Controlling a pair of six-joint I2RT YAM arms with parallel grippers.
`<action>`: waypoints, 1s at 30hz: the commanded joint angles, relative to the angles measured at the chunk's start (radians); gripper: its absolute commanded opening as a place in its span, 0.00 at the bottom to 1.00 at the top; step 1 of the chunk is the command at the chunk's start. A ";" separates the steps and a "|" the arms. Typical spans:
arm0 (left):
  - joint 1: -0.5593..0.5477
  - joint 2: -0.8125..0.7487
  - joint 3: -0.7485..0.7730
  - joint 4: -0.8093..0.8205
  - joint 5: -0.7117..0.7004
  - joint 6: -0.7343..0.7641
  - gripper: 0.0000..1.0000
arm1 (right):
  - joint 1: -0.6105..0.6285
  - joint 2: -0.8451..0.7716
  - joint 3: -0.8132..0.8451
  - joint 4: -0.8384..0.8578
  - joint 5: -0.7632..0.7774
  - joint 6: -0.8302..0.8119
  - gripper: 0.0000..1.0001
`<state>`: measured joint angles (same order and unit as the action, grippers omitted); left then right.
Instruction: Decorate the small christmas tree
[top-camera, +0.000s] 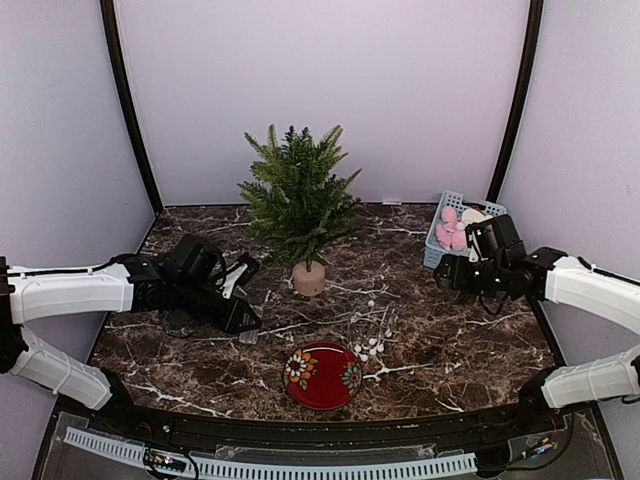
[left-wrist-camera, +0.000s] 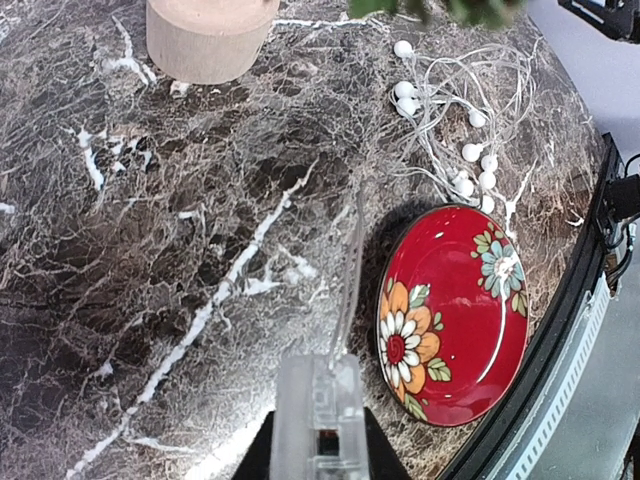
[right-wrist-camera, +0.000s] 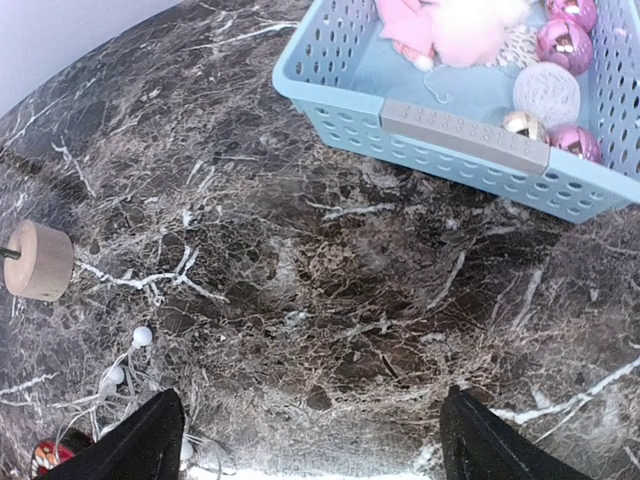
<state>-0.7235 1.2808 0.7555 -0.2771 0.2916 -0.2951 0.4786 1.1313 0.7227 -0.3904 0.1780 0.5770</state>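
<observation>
The small christmas tree (top-camera: 297, 200) stands upright on its wood stump at the back-centre of the marble table (top-camera: 450, 340), still bare. The right gripper (right-wrist-camera: 310, 420) hangs wide and empty just short of the blue basket (right-wrist-camera: 330, 100). The next step is probably a bauble pick, so come in over the rim and close on one pink bauble (right-wrist-camera: 558, 42) alone.

The left gripper (left-wrist-camera: 320, 400) is narrow. A thin pale strand runs from it toward the bead garland (left-wrist-camera: 471, 152) beside the red flowered plate (left-wrist-camera: 460, 300) — I cannot tell whether it is pinched.

There is no readable writing — the marks on the basket's grey rim strip are too small.
</observation>
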 joint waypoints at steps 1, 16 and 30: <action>0.002 -0.003 -0.023 -0.016 0.005 0.006 0.02 | -0.005 -0.019 0.032 0.074 -0.172 -0.098 0.93; 0.002 0.012 -0.026 0.010 -0.003 -0.013 0.02 | 0.240 0.439 0.214 0.124 -0.212 -0.052 0.69; 0.131 -0.107 -0.055 -0.114 -0.170 -0.066 0.00 | 0.045 0.021 0.349 -0.090 0.144 0.015 0.00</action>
<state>-0.6506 1.2324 0.7364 -0.2592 0.2173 -0.3313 0.6327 1.2961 1.0607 -0.3889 0.0792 0.5858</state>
